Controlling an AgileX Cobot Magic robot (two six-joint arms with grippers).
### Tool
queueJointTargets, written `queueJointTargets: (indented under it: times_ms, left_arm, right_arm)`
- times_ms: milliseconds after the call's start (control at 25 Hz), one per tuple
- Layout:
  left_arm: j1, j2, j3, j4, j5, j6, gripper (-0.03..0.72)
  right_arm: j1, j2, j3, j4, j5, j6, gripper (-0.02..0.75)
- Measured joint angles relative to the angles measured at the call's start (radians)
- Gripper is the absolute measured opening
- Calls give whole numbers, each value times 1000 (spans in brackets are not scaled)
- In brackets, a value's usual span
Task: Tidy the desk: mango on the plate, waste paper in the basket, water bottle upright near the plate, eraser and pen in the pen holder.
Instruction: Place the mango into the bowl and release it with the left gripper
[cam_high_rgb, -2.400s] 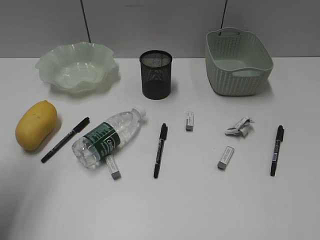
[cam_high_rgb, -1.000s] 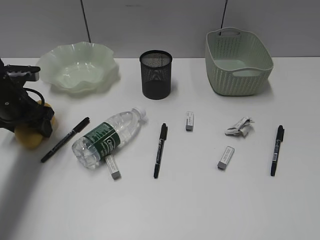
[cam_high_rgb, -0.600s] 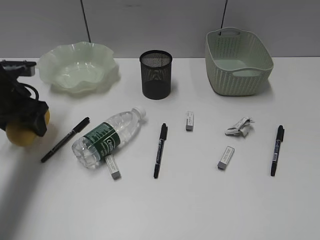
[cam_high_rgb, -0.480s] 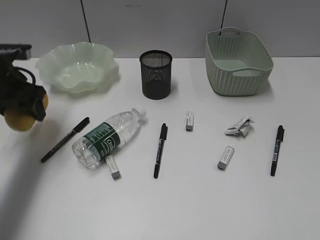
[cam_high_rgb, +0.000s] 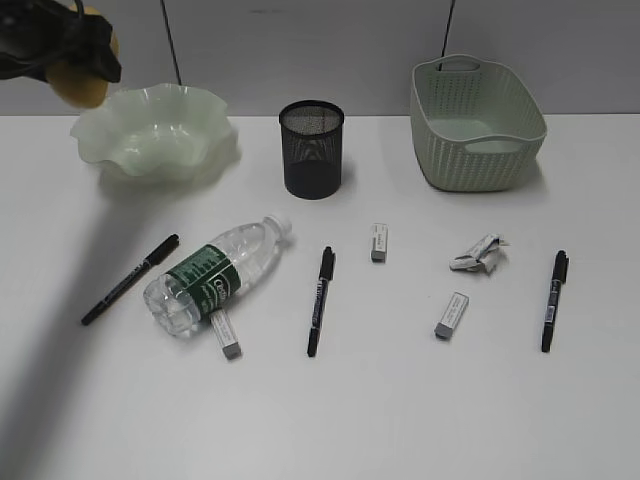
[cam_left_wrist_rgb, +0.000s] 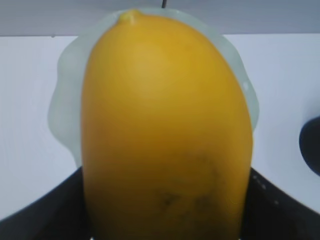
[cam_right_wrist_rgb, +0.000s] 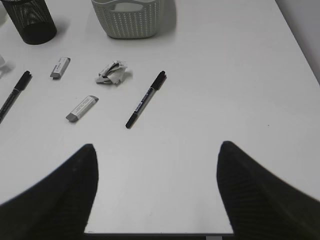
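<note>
My left gripper (cam_high_rgb: 92, 52) is shut on the yellow-orange mango (cam_high_rgb: 80, 85) and holds it high over the back left rim of the pale green wavy plate (cam_high_rgb: 155, 135). In the left wrist view the mango (cam_left_wrist_rgb: 165, 125) fills the frame, with the plate (cam_left_wrist_rgb: 65, 110) beneath it. The water bottle (cam_high_rgb: 215, 275) lies on its side. The waste paper (cam_high_rgb: 478, 253) lies in front of the basket (cam_high_rgb: 475, 125). The pen holder (cam_high_rgb: 312, 148) stands at the back middle. My right gripper (cam_right_wrist_rgb: 157, 146) is open and empty above the desk's front right; the exterior view does not show it.
Three black pens (cam_high_rgb: 130, 278) (cam_high_rgb: 320, 300) (cam_high_rgb: 554, 300) and three grey erasers (cam_high_rgb: 379, 242) (cam_high_rgb: 451, 315) (cam_high_rgb: 228, 335) lie scattered on the white desk (cam_high_rgb: 400, 400). The right wrist view shows a pen (cam_right_wrist_rgb: 145, 99), the waste paper (cam_right_wrist_rgb: 112, 72) and an eraser (cam_right_wrist_rgb: 82, 108).
My left gripper came in, closed on the mango at the desk's left, and lifted it up and back to above the plate's rim. Nothing else has moved.
</note>
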Motion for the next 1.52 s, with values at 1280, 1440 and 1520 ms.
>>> queueJointTargets:
  times_ms: [1280,1440,1520]
  left_arm:
    - [-28,206,-104,-51,-82,0,624]
    - [-28,112,-104,-9,179,0,580]
    - [-28,72,-106,-1,317,0,571]
  right_arm:
    - [0,0,0,0,0,0,582]
    - [0,0,0,0,0,0,582]
    - [0,0,0,0,0,0,582]
